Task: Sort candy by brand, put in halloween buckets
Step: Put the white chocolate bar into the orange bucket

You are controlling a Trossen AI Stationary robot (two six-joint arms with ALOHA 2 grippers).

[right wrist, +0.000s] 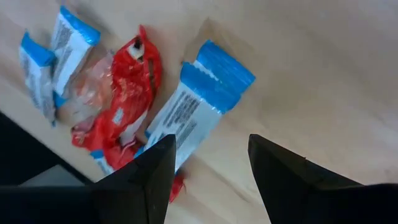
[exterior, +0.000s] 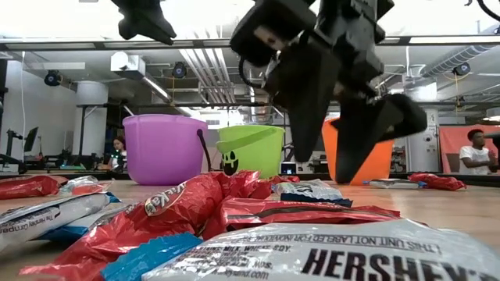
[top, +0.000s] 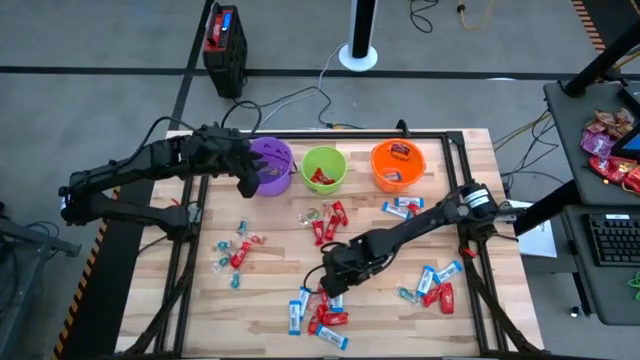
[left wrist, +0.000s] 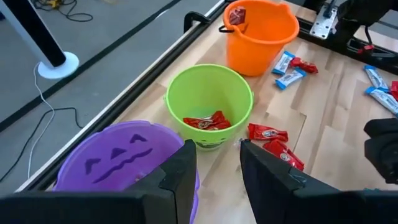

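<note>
Three buckets stand in a row at the table's far side: purple [top: 270,165], lime green [top: 323,168] with red candy inside, and orange [top: 397,164] with a piece inside. Wrapped candy lies scattered on the wood: red [top: 330,222], blue-and-white bars [top: 403,207] and small teal twists [top: 235,252]. My left gripper [left wrist: 216,148] hangs open and empty just left of the purple bucket [left wrist: 118,158]. My right gripper [right wrist: 211,142] is open, pointing down over a blue-and-white bar [right wrist: 199,102] and a red piece [right wrist: 127,93] in the front-centre pile [top: 318,310].
A black frame [top: 455,140] rims the table. More candy lies at the front right [top: 432,287]. A side desk on the right holds red-pink bags [top: 608,140] and a keyboard [top: 612,240]. People sit in the room behind [exterior: 473,152].
</note>
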